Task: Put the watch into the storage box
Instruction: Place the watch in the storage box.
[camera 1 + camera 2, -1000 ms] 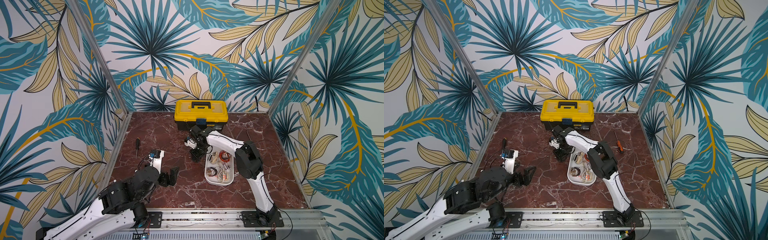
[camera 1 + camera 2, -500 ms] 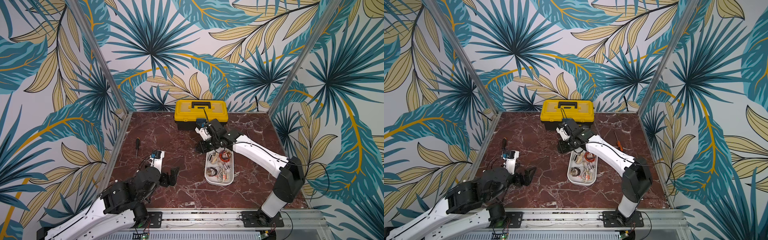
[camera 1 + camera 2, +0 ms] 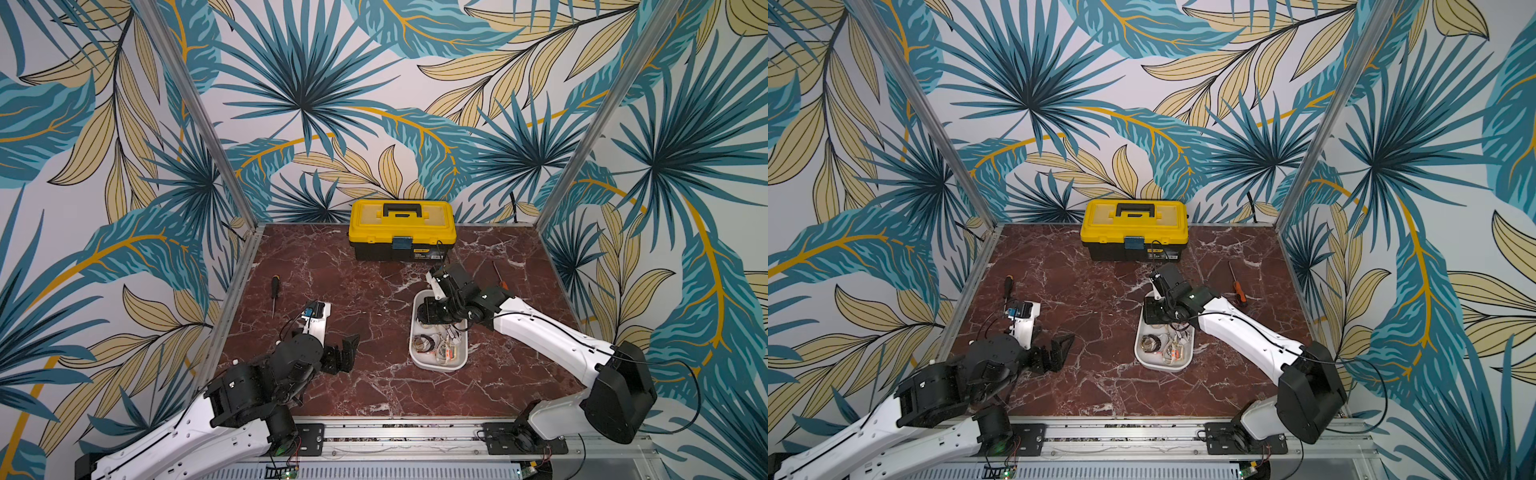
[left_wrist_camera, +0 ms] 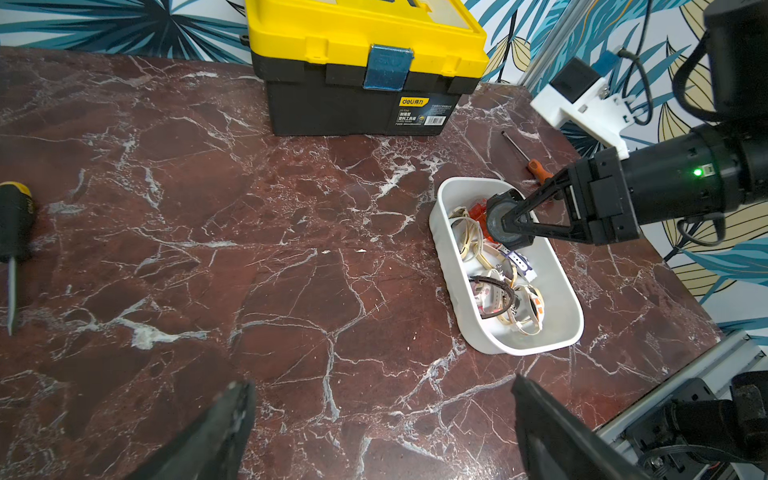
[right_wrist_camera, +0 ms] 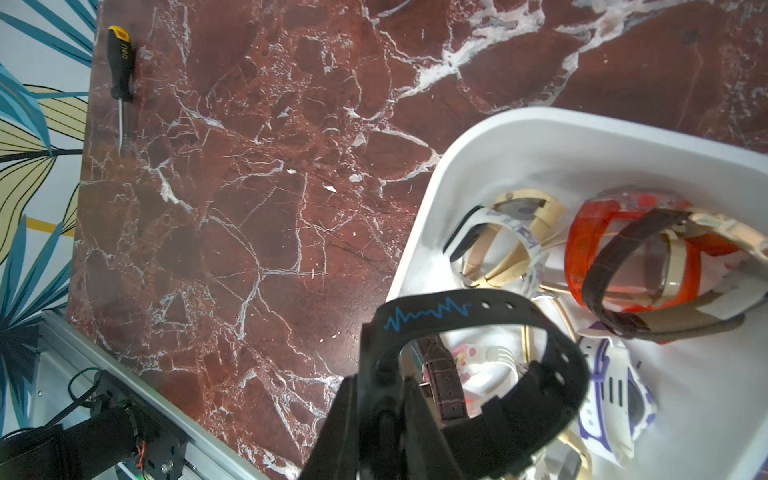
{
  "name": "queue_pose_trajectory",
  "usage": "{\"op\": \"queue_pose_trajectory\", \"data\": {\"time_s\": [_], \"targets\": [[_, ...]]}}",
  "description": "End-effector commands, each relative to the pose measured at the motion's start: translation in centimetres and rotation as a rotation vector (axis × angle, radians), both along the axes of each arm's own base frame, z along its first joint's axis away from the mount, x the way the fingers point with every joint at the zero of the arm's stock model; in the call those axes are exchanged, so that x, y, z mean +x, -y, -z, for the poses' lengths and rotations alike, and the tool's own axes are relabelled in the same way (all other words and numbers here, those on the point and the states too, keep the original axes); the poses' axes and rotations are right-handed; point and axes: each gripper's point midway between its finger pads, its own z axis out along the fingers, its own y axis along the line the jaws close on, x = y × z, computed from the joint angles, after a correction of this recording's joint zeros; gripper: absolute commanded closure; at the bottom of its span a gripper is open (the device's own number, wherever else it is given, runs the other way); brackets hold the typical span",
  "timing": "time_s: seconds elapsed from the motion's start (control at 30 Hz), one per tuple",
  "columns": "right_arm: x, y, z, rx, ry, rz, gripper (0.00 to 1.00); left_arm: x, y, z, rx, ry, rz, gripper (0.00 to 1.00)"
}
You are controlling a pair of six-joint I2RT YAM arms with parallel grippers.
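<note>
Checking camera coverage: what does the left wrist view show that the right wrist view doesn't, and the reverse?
Left wrist only: the toolbox, the orange screwdriver, and the right gripper seen from outside. Right wrist only: the blue zigzag on the watch. Both: the gripped watch, the box, other watches, the black screwdriver.

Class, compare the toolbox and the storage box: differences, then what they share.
The toolbox is black with a yellow lid; the storage box is white. The toolbox is shut; the storage box is open, holding watches. The toolbox is larger than the storage box. Both stand on the table.
</note>
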Motion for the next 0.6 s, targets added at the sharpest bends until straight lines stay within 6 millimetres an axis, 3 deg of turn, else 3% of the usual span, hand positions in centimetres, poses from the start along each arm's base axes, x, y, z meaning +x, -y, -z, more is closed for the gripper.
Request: {"op": "queue_pose_trajectory", "data": {"time_s": [0.0,0.4,0.57], "targets": [[1.1,0.3,1.2,-0.009,0.001,0.04,0.86,0.1,0.1,0.7,0.007,-0.006,-0.002,0.0],[1.9,0.2,5.3,-0.028,-0.104,0.063,0.87,0.2,-0.1,1.4,0.024,-0.013,-0.012,0.0],[2.1,-0.5,6.0,-0.008,-0.131,0.065,0.87,0.2,-0.1,1.7,0.028,-0.017,-0.012,0.0]]}}
